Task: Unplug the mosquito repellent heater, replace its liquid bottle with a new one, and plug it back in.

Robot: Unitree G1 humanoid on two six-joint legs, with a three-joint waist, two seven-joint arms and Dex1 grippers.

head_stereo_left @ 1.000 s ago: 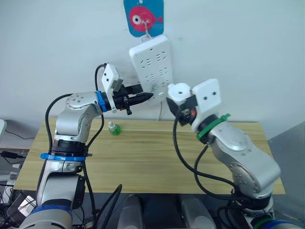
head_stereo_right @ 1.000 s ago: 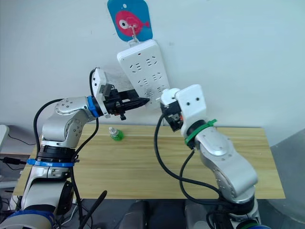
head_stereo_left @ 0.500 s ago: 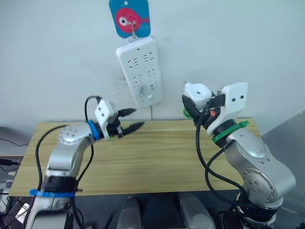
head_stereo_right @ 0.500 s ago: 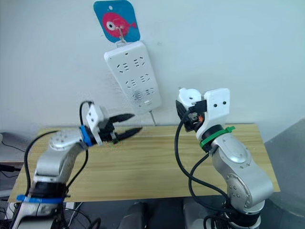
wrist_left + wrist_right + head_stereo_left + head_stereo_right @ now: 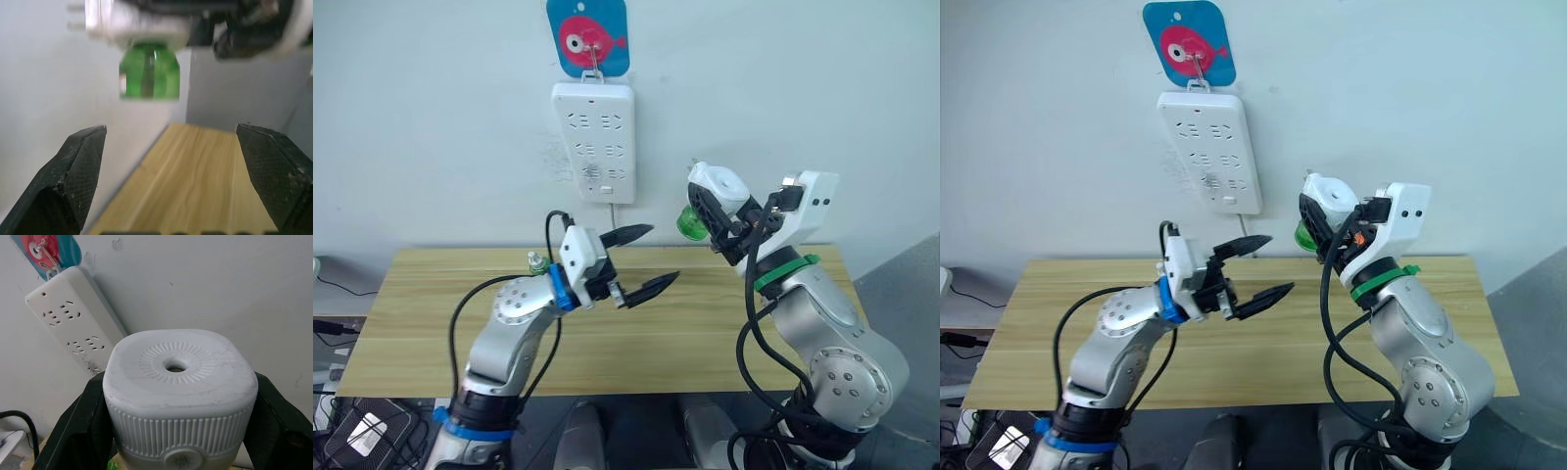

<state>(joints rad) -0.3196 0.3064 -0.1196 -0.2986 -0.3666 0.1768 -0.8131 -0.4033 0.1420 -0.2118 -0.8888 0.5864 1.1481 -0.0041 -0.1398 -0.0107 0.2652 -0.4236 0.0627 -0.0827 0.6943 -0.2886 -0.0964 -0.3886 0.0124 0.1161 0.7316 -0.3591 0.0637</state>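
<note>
Right tool (image 5: 717, 211) clamps the mosquito repellent heater (image 5: 719, 186), unplugged, held up clear of the power strip (image 5: 595, 142), green bottle (image 5: 689, 223) hanging below. Left tool (image 5: 648, 258) spread wide, facing it (bottle swap underway): next, close on that bottle, likely unscrew.

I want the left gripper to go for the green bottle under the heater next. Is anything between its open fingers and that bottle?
Nothing visible is. The left gripper is open and aimed at the green bottle, which hangs from the heater held in the right gripper. Between them is open air above the table.
</note>
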